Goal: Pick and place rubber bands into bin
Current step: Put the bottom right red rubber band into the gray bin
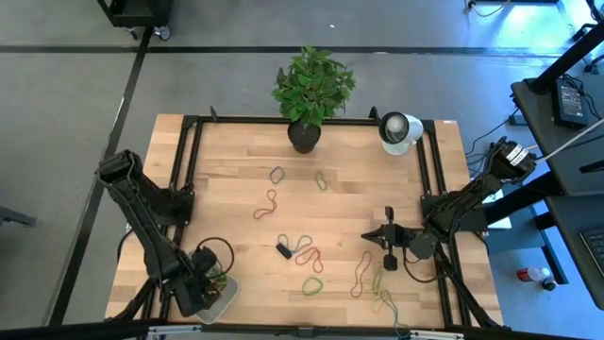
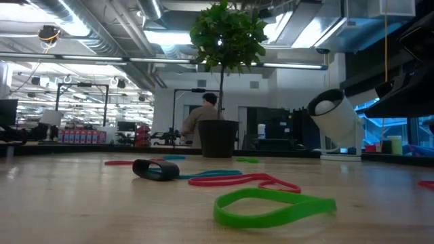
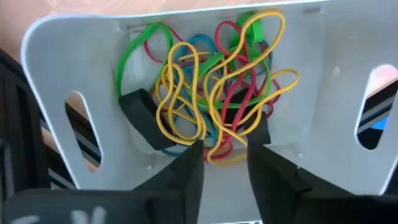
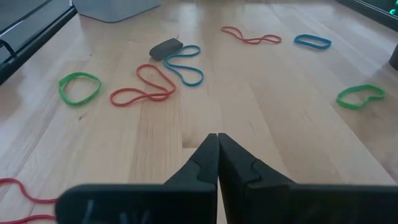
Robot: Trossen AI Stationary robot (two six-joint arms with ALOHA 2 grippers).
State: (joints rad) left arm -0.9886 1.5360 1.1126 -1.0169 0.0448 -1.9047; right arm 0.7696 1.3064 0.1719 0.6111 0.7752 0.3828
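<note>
The left gripper hangs over the bin, fingers slightly parted and gripping nothing, above a tangle of rubber bands lying inside. Right of the bin, more loose bands lie scattered over the table. Farther right, the right gripper hovers there, clenched empty
</note>
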